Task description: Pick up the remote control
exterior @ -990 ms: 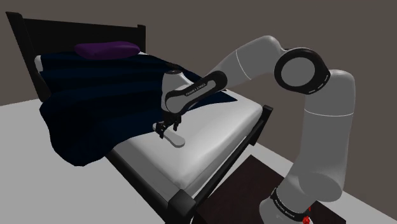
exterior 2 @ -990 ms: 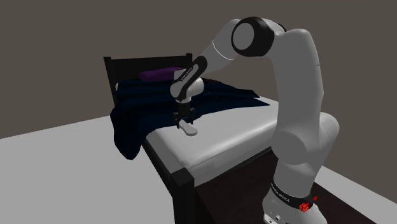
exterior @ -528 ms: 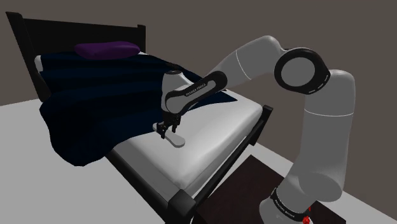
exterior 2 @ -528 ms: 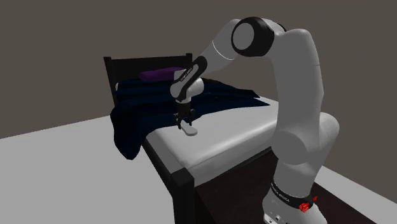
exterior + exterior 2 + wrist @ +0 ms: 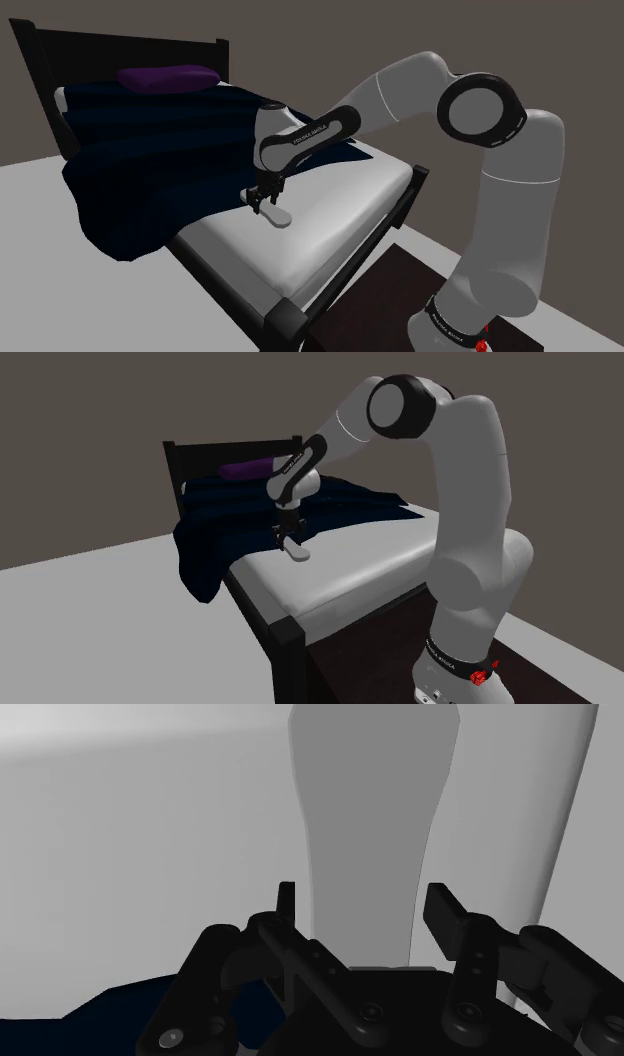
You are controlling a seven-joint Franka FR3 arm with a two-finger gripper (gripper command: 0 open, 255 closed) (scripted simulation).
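1. Your tool (image 5: 263, 203) was down at the white mattress (image 5: 335, 215) of the bed, its fingers closed on the remote control.
2. The grey remote control (image 5: 279, 216) was held just off the mattress, just beside the edge of the dark blue blanket (image 5: 150, 170).
3. In the wrist view, you had the remote control (image 5: 372, 824) running between the two fingers (image 5: 287, 899), which held it.

There is one bed (image 5: 335, 200), one dark blue blanket (image 5: 150, 160), one purple pillow (image 5: 165, 77), one grey remote control (image 5: 279, 217), and one white arm (image 5: 400, 95) with one black gripper (image 5: 263, 206) of two fingers (image 5: 445, 909).
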